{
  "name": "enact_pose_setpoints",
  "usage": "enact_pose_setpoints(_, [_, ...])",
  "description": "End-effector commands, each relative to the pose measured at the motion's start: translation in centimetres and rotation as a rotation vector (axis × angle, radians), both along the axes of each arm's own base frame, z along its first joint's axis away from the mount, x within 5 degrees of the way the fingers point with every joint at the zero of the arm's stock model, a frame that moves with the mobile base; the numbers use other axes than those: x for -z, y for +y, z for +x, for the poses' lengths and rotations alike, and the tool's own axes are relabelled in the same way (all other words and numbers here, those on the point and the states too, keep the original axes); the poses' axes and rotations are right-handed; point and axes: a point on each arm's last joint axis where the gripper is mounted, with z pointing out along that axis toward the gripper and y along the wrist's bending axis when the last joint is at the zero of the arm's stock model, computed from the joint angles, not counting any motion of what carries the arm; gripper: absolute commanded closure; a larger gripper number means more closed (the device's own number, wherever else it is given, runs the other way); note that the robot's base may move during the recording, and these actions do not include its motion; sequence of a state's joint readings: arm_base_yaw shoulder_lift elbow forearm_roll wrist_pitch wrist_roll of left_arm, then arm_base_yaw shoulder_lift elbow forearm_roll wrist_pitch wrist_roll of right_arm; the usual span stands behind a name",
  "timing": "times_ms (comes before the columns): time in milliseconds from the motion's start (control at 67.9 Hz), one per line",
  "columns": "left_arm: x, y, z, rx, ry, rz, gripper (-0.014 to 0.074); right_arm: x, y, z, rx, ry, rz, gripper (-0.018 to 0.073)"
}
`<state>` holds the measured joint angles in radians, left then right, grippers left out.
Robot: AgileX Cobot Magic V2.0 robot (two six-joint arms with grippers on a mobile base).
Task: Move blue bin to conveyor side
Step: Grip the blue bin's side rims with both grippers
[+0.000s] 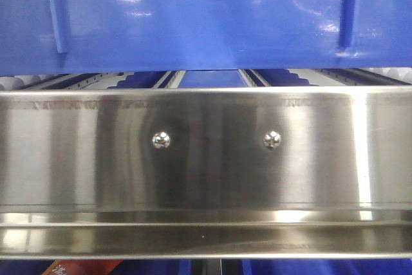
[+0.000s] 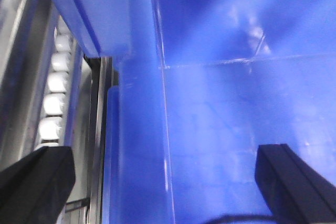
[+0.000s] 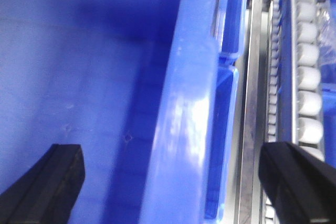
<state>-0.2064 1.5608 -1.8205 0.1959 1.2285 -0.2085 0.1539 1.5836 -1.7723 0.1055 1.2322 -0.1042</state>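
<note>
The left gripper [image 2: 163, 156] and right gripper [image 3: 172, 150] gape wide, gripping nothing; each straddles a blue bin [image 2: 226, 103] wall (running six to twelve o'clock), neither arm nearer

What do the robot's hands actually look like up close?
The left gripper and right gripper each show two matte black, smooth fingers with rounded edges. No markings are visible. A thin dark curve at the left wrist view's bottom edge may be a cable.

The large glossy blue plastic bin [image 1: 206, 17] is being cropped at twelve o'clock of the front view; the black fingers [image 2: 37, 182] of the left gripper [image 2: 163, 153] are being cut off at six o'clock.
</note>
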Motion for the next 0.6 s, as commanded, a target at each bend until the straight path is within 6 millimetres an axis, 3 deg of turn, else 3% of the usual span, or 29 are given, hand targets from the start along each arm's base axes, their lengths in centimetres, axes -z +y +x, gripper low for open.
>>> enact_pose_setpoints(0, [0.1,0.0,0.4,-0.005,-0.003,-0.014,-0.0005,-0.1,-0.1,0.2,0.002,-0.017,-0.011,0.0])
enact_pose_setpoints(295, [0.8,-0.5,1.0,0.005,0.025,-0.054,-0.0005,-0.1,0.1,0.2,-0.004,-0.011,0.011,0.0])
enact_pose_setpoints(589, [0.9,1.0,1.2,-0.035,0.033,-0.106,-0.0005,-0.1,0.1,0.2,0.005,-0.009,0.017,0.0])
